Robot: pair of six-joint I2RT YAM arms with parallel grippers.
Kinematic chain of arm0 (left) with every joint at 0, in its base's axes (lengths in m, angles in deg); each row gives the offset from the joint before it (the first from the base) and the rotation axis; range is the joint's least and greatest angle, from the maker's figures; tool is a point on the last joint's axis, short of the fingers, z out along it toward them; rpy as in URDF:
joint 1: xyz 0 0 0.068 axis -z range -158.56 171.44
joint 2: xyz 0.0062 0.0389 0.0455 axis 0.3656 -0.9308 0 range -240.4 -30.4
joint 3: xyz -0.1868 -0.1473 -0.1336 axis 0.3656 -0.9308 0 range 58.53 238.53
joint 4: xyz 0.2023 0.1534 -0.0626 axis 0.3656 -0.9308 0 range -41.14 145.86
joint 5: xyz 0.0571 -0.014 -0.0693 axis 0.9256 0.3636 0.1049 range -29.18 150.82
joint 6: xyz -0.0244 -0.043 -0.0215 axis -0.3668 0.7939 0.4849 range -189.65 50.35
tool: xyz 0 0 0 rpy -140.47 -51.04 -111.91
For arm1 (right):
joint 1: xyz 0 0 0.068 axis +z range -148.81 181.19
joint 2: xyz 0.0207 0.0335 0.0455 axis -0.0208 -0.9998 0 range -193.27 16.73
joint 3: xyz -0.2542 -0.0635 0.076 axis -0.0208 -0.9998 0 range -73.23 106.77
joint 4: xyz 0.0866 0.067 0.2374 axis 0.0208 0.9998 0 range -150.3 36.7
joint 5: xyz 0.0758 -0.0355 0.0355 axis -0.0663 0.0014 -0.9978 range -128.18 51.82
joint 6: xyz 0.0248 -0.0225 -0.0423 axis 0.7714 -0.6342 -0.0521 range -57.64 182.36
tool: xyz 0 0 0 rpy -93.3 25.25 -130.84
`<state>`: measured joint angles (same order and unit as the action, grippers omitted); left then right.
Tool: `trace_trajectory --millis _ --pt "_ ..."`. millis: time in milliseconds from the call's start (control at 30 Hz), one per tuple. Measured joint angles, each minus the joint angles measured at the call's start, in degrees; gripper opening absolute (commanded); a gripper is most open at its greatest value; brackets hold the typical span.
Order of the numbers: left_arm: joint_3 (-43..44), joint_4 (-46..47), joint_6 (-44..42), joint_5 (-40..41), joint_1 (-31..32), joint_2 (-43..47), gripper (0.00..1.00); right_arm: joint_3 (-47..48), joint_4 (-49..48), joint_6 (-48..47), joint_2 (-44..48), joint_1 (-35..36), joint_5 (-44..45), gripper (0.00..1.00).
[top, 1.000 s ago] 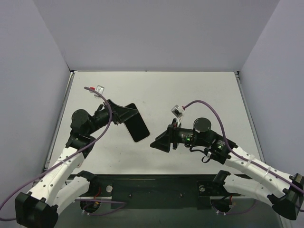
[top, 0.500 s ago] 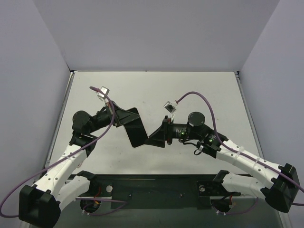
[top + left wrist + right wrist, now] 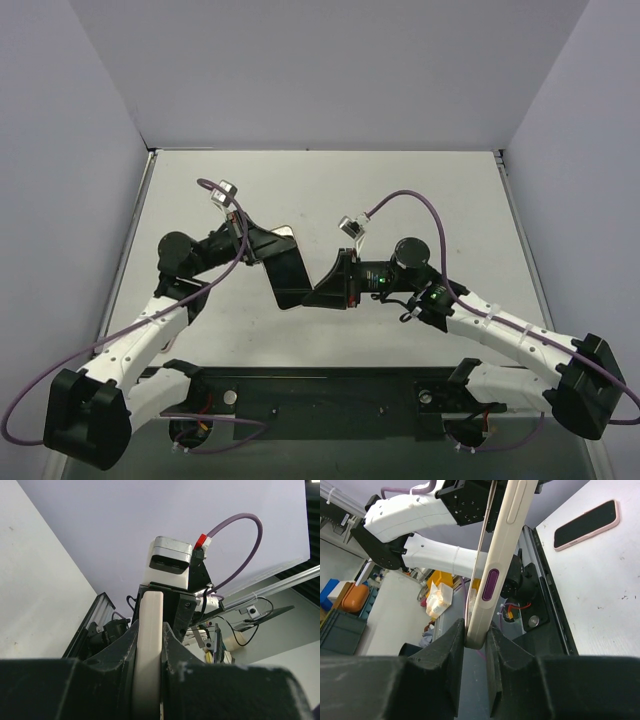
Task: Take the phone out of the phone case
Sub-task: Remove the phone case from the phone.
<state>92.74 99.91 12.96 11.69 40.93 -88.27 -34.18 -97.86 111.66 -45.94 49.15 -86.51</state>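
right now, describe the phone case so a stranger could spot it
Over the middle of the white table, the left gripper and right gripper meet. The phone case is the slim slab clamped between them; its cream edge with a purple side button sets it apart from the black fingers.

A pale grey table [image 3: 400, 190] sat boxed in by 3 plain lavender walls [image 3: 330, 70] under even, soft light.
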Motion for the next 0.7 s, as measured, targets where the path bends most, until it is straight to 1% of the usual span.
trace_trajectory --millis 67,200,300,400,433,500,700 --pt "-0.1 1.5 1.1 -0.9 0.0 -1.0 0.0 -0.2 0.1 0.0 0.0 0.0 -0.3 0.0" --pt "-0.1 7.1 1.9 -2.5 0.0 -2.7 0.0 -0.7 0.1 0.2 0.0 -0.3 -0.5 0.0" --pt "-0.3 11.9 4.8 -4.0 0.1 -4.9 0.0 -1.3 -1.6 -0.9 0.1 0.2 -0.6 0.0" --pt "-1.0 14.1 6.1 -5.9 0.4 -6.9 0.0 -0.9 4.9 -8.0 1.8 2.9 4.3 0.0" --pt "-1.4 14.1 6.3 -6.5 0.6 -7.2 0.0 0.1 9.4 -11.5 2.7 4.9 7.3 0.0" --pt "-2.5 14.1 7.1 -7.7 1.2 -7.2 0.0 2.1 15.1 -15.7 3.5 8.0 10.7 0.0" --pt "-3.5 15.7 8.5 -8.5 1.8 -8.5 0.0 4.7 21.2 -20.4 3.0 10.6 14.3 0.0"
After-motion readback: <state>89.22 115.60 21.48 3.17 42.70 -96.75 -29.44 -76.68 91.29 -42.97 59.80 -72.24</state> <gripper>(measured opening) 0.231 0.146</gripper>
